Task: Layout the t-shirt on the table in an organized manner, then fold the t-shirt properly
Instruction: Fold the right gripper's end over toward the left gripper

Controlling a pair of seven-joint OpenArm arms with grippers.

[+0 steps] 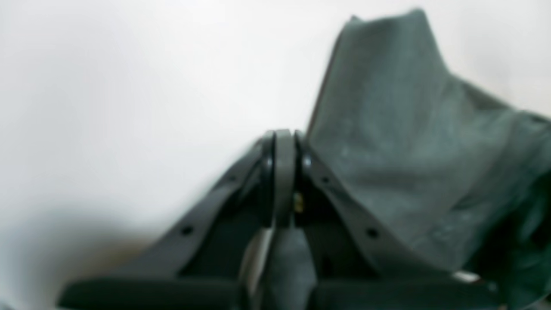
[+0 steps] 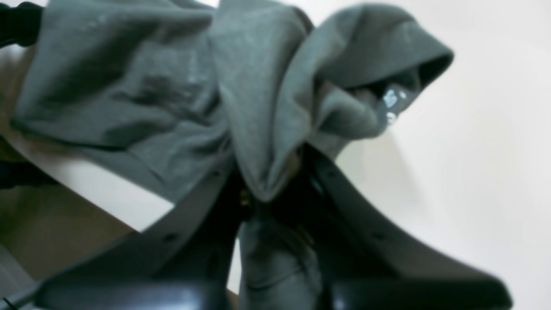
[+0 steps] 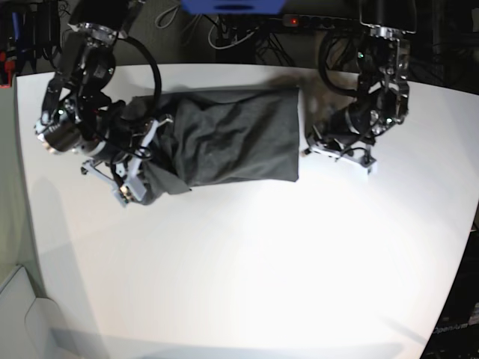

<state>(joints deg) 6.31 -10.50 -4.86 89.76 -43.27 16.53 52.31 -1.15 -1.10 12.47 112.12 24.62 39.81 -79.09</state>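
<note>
The t-shirt (image 3: 236, 134) lies on the far half of the table (image 3: 262, 254), spread as a dark, roughly rectangular panel, its long sides running left to right. Its right edge looks straight; its left end is bunched and lifted where the right gripper (image 2: 267, 189) has it. In the right wrist view that gripper's jaws are pinched on a thick gather of cloth that rises in folds and a hooded loop above them. The left gripper (image 1: 284, 181), on the right of the base view, is closed on nothing, just off the shirt's edge, with the fabric rising away to its right.

Judging from this, the folding is in hand, not the layout step: the left end is held and the shirt is being folded over. The next move would seem to call for carrying the bunched left end rightward over the rest of the shirt, then releasing only once the cloth lies smooth.

On the table nothing else lies near the shirt; beyond the far edge there are dark cables and equipment. The main hindrance appears to be the shirt's own wad at the left, with the right arm's body crowding it.
</note>
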